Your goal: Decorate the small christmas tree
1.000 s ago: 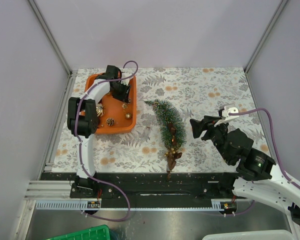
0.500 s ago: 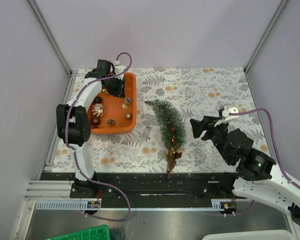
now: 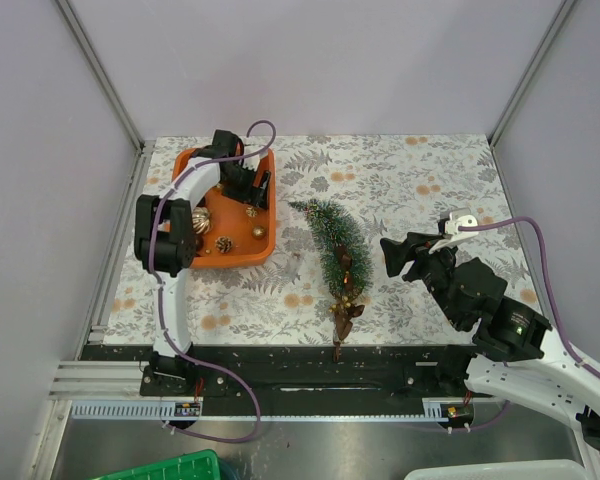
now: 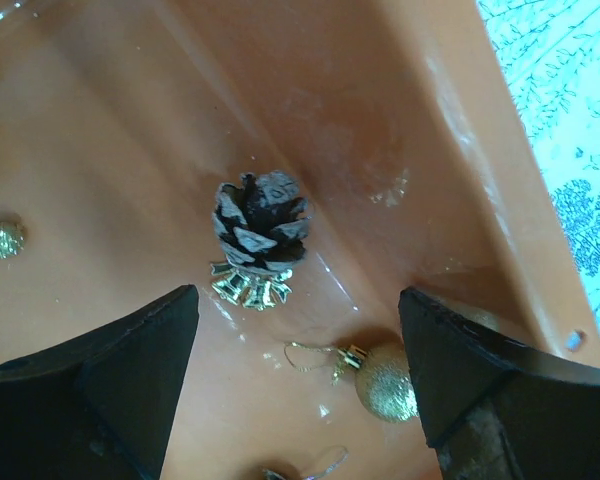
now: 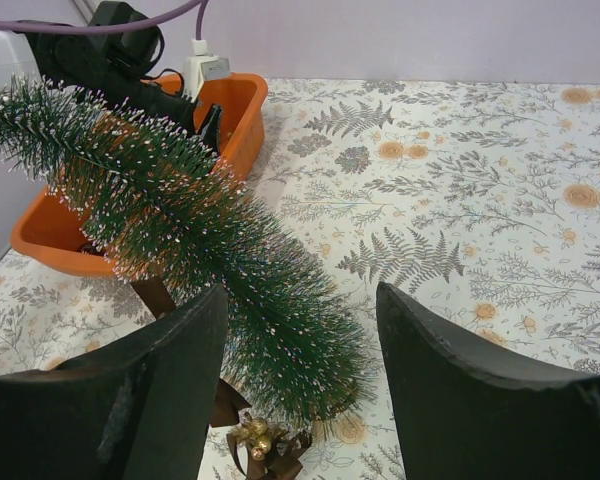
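Note:
The small christmas tree (image 3: 334, 243) lies on its side mid-table, tip toward the back left, with a gold and brown bow (image 3: 346, 302) near its base. My left gripper (image 3: 252, 190) hangs open inside the orange tray (image 3: 232, 259). In the left wrist view, a frosted pine cone (image 4: 260, 228) and a gold glitter ball (image 4: 388, 381) lie on the tray floor between the open left gripper (image 4: 298, 302). Nothing is held. My right gripper (image 3: 394, 256) is open just right of the tree. In the right wrist view the tree (image 5: 210, 245) fills the gap of the right gripper (image 5: 300, 300) without contact.
More ornaments lie in the tray: a brown ball (image 3: 199, 217), a pine cone (image 3: 221, 243), a gold ball (image 3: 258, 232). Metal posts and walls frame the patterned table. A green bin (image 3: 165, 467) and a white bin (image 3: 500, 470) sit below the front edge.
My left gripper swung to the tray's back left, then came back to its right side, and its jaws opened wide. The tray shifted slightly. The right arm stayed still.

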You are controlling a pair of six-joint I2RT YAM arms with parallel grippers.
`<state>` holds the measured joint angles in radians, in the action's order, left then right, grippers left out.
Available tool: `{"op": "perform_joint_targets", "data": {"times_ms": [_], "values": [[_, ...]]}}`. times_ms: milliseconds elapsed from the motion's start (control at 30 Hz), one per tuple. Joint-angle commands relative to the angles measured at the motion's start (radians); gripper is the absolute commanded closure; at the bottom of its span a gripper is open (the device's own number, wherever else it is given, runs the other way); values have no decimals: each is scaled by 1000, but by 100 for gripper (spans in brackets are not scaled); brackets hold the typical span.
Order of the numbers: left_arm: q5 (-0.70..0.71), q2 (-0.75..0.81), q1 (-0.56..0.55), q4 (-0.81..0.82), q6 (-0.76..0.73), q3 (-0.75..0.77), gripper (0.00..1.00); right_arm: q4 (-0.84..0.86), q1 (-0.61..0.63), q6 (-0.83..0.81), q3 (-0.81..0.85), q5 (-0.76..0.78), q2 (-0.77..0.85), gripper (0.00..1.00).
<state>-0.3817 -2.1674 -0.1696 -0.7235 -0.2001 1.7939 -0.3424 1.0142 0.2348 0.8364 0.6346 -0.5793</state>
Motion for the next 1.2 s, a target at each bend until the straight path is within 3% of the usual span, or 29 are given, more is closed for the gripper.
{"op": "perform_joint_targets", "data": {"times_ms": [0,267,567,933,1167], "values": [[0,-38,-7,-8,16,104,17,25,-5,14,-3,2,-2,31],[7,-94,-7,-4,25,159,22,45,-5,24,-29,-10,-8,31],[33,-120,-15,-16,27,176,36,46,-3,20,-34,-4,-1,31],[18,-111,-13,-19,33,137,63,46,-5,20,-31,-3,7,31],[-12,-49,-15,-19,39,113,70,45,-5,18,-23,-4,7,31]]}}
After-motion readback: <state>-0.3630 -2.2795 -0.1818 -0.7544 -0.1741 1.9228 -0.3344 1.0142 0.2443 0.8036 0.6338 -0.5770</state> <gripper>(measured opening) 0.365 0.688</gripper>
